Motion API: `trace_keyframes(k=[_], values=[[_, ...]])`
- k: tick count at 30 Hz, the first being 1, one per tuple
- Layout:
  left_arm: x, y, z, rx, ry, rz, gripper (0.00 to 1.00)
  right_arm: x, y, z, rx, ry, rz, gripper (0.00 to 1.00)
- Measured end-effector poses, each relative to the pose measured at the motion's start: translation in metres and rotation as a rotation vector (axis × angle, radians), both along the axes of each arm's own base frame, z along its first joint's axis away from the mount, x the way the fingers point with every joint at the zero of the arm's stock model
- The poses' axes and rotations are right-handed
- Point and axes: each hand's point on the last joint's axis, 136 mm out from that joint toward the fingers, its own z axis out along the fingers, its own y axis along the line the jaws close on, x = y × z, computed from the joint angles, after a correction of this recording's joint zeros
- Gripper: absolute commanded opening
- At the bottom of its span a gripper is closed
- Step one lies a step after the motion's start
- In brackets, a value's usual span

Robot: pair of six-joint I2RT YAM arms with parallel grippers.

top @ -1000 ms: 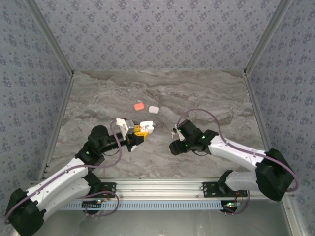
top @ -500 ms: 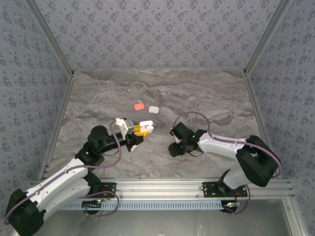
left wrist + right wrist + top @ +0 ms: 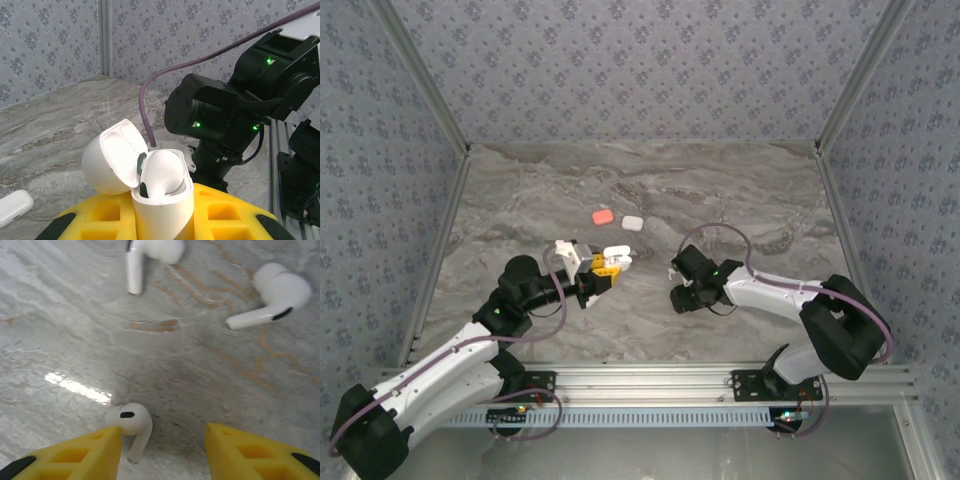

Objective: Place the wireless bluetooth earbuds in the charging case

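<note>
My left gripper (image 3: pixel 603 270) is shut on a white charging case (image 3: pixel 162 200) and holds it upright above the table. The case's lid (image 3: pixel 112 160) is flipped open, and one white earbud (image 3: pixel 162 170) sits inside. My right gripper (image 3: pixel 162 450) is open and low over the marble. A white earbud (image 3: pixel 131 422) lies between its yellow fingers (image 3: pixel 80 457), against the left one, with a wide gap to the right one. Two more white earbuds (image 3: pixel 150 252) (image 3: pixel 272 295) lie farther ahead. In the top view the right gripper (image 3: pixel 678 275) is just right of the case.
A coral case (image 3: pixel 603 215) and a white case (image 3: pixel 632 223) lie shut on the table behind the grippers. The white case (image 3: pixel 14 207) also lies low left in the left wrist view. The right arm's black wrist (image 3: pixel 235 110) stands close in front of the held case.
The right arm has folded its elbow in and shifted its gripper slightly over the earbuds, with its jaws narrowing. The left arm and the case have not moved.
</note>
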Motion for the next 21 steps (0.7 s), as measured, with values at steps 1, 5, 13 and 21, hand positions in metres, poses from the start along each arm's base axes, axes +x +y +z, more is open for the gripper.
trace_keyframes(k=[1,5,13,21], values=[[0.0,0.0,0.0,0.0,0.0,0.0,0.0,0.001,-0.002,0.001,-0.008,-0.001,-0.007,0.49],[0.0,0.0,0.0,0.001,0.001,0.0,0.0,0.003,-0.003,0.006,0.001,-0.009,-0.013,0.5],[0.0,0.0,-0.001,0.002,0.001,0.0,0.0,0.008,0.009,0.021,0.09,-0.032,0.006,0.5],[0.0,0.0,-0.001,0.002,0.002,0.0,0.0,0.003,0.011,0.002,0.06,0.03,0.034,0.49]])
